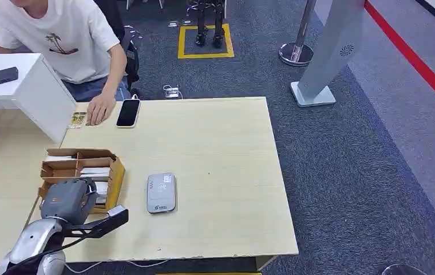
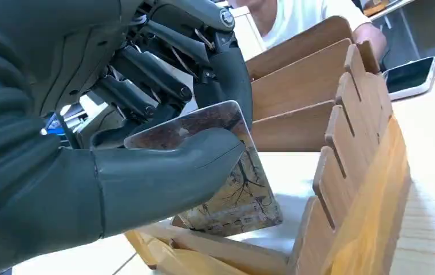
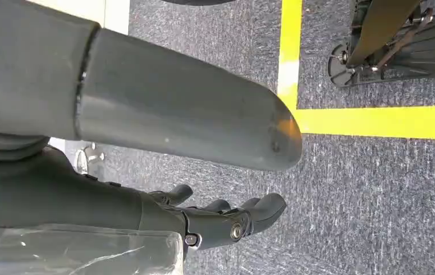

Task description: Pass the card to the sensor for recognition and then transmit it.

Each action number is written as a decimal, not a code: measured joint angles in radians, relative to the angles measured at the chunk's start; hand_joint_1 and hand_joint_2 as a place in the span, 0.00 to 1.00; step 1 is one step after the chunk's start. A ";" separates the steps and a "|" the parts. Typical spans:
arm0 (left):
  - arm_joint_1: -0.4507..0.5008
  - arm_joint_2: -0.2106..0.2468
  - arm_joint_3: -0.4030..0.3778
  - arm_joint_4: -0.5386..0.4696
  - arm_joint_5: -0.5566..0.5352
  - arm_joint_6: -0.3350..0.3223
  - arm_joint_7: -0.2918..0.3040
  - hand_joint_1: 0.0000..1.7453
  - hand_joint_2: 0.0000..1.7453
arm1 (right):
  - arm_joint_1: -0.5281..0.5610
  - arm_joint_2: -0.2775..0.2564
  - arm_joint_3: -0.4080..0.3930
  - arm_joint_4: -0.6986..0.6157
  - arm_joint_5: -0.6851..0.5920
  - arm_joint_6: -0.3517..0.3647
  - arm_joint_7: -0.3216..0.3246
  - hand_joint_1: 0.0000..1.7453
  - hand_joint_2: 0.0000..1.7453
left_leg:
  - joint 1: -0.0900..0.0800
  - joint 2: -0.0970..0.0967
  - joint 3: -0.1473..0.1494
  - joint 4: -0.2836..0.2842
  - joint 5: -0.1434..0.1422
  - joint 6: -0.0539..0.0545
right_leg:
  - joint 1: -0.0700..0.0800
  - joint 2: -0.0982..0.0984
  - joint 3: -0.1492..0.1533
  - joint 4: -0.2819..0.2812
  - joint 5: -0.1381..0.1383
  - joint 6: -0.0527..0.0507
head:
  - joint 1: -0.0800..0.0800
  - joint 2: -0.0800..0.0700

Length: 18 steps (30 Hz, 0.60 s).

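Fingers [image 2: 146, 80] of the left hand [image 2: 118, 143] hide part of the thin, shiny card [image 2: 232, 189], pinched against the thick grey thumb over the wooden slotted box [image 1: 80, 172] on the pale tabletop [image 1: 215, 149]. The right hand [image 3: 204, 189] hangs over grey carpet [image 3: 375, 200], fingers apart, holding nothing. A flat grey sensor [image 1: 161, 193] lies just beside the box.

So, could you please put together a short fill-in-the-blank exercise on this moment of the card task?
1. The left hand pinches a ____ between thumb and fingers.
2. That hand is at the wooden card holder, to the left of the grey ____ lying flat on the table.
3. The person's hand rests on the table beside a black ____.
4. The right hand hangs over grey ____ with yellow lines.

Missing words: card; sensor; phone; carpet
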 joint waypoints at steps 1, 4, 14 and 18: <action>-0.001 0.001 0.000 0.000 0.003 0.000 0.001 1.00 1.00 | 0.000 0.000 0.000 0.000 0.000 0.000 0.000 0.00 0.00 | 0.000 0.000 0.000 0.000 0.000 0.000 | 0.000 0.000 0.000 0.000 0.000 0.000 | 0.000 0.000; -0.004 0.005 -0.001 0.000 0.015 0.000 0.008 1.00 1.00 | 0.000 0.000 0.000 0.000 0.000 0.000 0.000 0.00 0.00 | 0.000 0.000 0.000 0.000 0.000 0.000 | 0.000 0.000 0.000 0.000 0.000 0.000 | 0.000 0.000; -0.026 0.009 -0.002 0.000 0.031 0.009 0.010 1.00 1.00 | 0.000 0.000 0.000 0.000 0.000 -0.003 0.000 0.00 0.00 | 0.000 0.000 0.000 0.000 0.000 0.000 | 0.000 0.000 0.000 0.000 0.000 0.000 | 0.000 0.000; -0.045 0.011 -0.002 0.000 0.032 0.009 0.010 1.00 1.00 | 0.000 0.000 0.000 0.000 0.000 -0.003 -0.002 0.00 0.00 | 0.000 0.000 0.000 0.000 0.000 0.000 | 0.000 0.000 0.000 0.000 0.000 0.000 | 0.000 0.000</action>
